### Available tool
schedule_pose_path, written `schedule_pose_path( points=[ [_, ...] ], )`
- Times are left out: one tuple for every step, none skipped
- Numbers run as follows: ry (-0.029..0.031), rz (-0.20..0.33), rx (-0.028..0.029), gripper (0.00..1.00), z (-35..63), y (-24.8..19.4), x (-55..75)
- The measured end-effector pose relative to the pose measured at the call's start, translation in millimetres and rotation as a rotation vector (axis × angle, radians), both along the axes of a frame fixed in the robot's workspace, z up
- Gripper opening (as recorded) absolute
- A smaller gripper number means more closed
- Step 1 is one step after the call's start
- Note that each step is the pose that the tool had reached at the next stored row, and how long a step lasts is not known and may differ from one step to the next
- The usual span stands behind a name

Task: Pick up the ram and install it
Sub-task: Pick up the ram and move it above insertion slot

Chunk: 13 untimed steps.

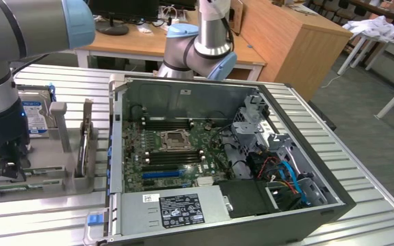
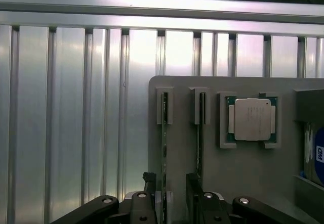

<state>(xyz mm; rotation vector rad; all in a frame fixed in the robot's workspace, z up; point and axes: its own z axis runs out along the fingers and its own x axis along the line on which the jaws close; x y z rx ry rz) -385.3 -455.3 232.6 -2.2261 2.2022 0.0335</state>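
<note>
Two ram sticks stand on edge in the slots of a grey holder [image 2: 243,168]: one ram [image 2: 164,133] and a second ram [image 2: 201,133] beside it. My gripper [image 2: 169,181] is open, just above the holder. Its dark fingertips [image 2: 149,179] straddle the near end of the first stick with a gap on each side. In the exterior view the gripper [image 1: 2,171] hangs over the holder [image 1: 46,171] at the exterior view's left, beside the open computer case [image 1: 217,154]. The motherboard's black memory slots [image 1: 171,124] lie inside the case.
A processor chip [image 2: 251,119] sits in a recess of the holder next to the sticks. A blue-labelled hard drive [image 1: 34,117] stands in the holder behind the gripper. Cables and drive cages [image 1: 279,169] fill the case's right side. The ribbed metal table [image 2: 76,107] surrounds the holder.
</note>
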Motion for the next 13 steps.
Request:
schedule_pose_path(
  points=[
    [-0.0001,0.000,0.0000,0.37,-0.9,-0.1,0.0],
    [-0.0001,0.000,0.0000,0.37,-1.9,-0.2,0.0],
    [0.0000,0.000,0.0000,0.37,-2.9,-0.4,0.0],
    [0.0000,0.000,0.0000,0.37,-4.0,-0.5,0.0],
    [0.0000,0.000,0.0000,0.37,-5.1,-0.5,-0.1],
    [0.0000,0.000,0.0000,0.37,-6.3,-0.6,0.0],
    [0.0000,0.000,-0.0001,0.37,-7.5,-0.7,0.0],
    [0.0000,0.000,0.0000,0.37,-8.6,-0.7,0.0],
    [0.0000,0.000,0.0000,0.37,-9.7,-0.7,0.0],
    [0.0000,0.000,0.0000,0.37,-10.7,-0.8,0.0],
    [0.0000,0.000,0.0000,0.37,-11.7,-0.8,0.0],
    [0.0001,0.000,-0.0001,0.37,-12.7,-0.9,0.0],
    [0.0000,0.000,-0.0001,0.37,-13.7,-0.9,0.0]
  ],
)
